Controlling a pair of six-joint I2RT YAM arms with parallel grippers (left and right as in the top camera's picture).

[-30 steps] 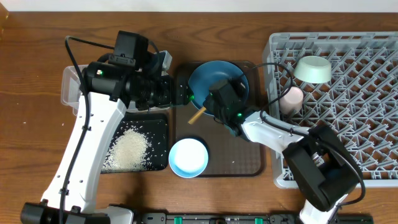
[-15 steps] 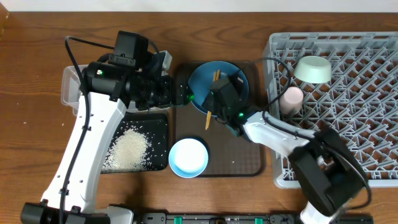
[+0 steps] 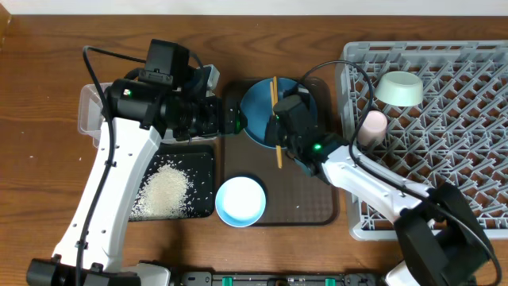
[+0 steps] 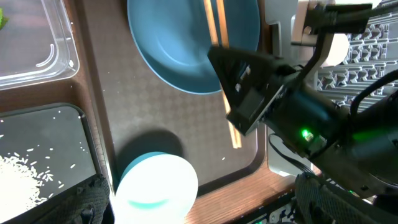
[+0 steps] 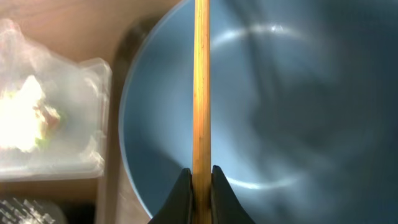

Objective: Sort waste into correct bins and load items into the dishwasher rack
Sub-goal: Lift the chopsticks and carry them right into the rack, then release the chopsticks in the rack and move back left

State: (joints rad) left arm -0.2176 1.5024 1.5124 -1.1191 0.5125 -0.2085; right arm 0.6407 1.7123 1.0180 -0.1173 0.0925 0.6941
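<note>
My right gripper (image 5: 201, 180) is shut on a pair of wooden chopsticks (image 5: 201, 93) held above the dark-blue plate (image 5: 280, 112). Seen from overhead, the chopsticks run from far to near across the plate (image 3: 262, 111), which is on the brown serving tray (image 3: 305, 202). My left gripper (image 4: 208, 202) hangs open and empty above the left edge of that tray. The mint-green bowl (image 3: 399, 88) and the pink cup (image 3: 371, 125) rest in the grey dishwasher rack (image 3: 460, 135). Rice (image 3: 165, 191) lies in the black tray (image 3: 202, 163). White waste sits in the clear tub (image 5: 37, 124).
The clear tub (image 3: 90, 111) lies partly under my left arm at the far left, with the black tray just in front of it. A few loose rice grains are scattered on the brown serving tray. The rack fills the right side.
The right gripper has closed fully on the chopsticks and swung them from a diagonal lie at the plate's near-left edge to a far-near line over the plate. The left arm has not moved.
</note>
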